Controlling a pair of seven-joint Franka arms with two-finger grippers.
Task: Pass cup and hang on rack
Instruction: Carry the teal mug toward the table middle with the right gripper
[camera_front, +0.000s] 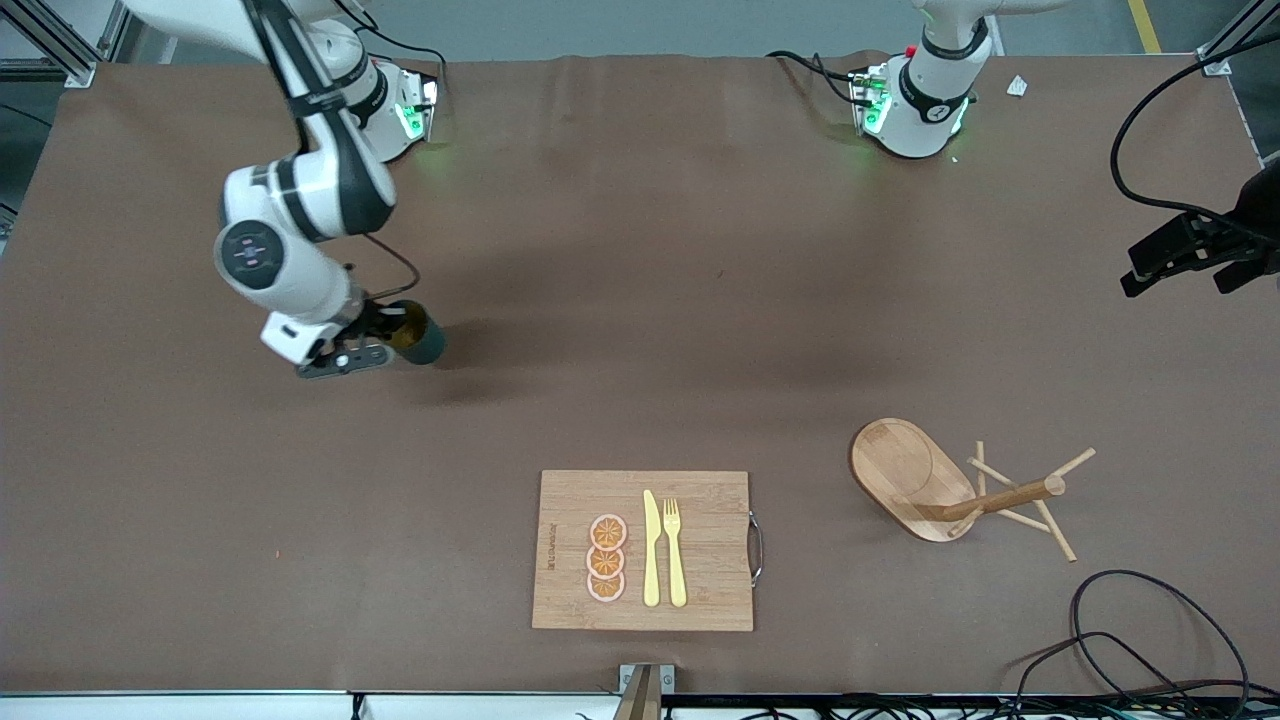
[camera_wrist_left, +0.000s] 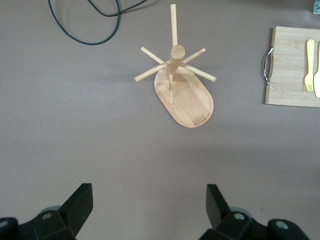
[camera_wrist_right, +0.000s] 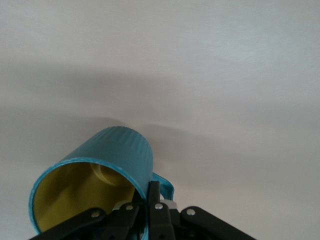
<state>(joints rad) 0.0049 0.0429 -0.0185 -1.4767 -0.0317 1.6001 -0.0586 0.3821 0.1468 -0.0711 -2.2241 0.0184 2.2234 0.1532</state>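
Observation:
The cup, dark teal outside and yellow inside, hangs tilted just over the table toward the right arm's end. My right gripper is shut on its wall. In the right wrist view one finger sits inside the cup and the other outside, beside the handle, with the right gripper pinching the rim. The wooden rack stands upright toward the left arm's end. My left gripper hangs high above that end, open and holding nothing. In its wrist view the left gripper looks down on the rack.
A bamboo cutting board lies near the front camera. It carries a yellow knife, a yellow fork and three orange slices. Black cables loop near the front edge, beside the rack.

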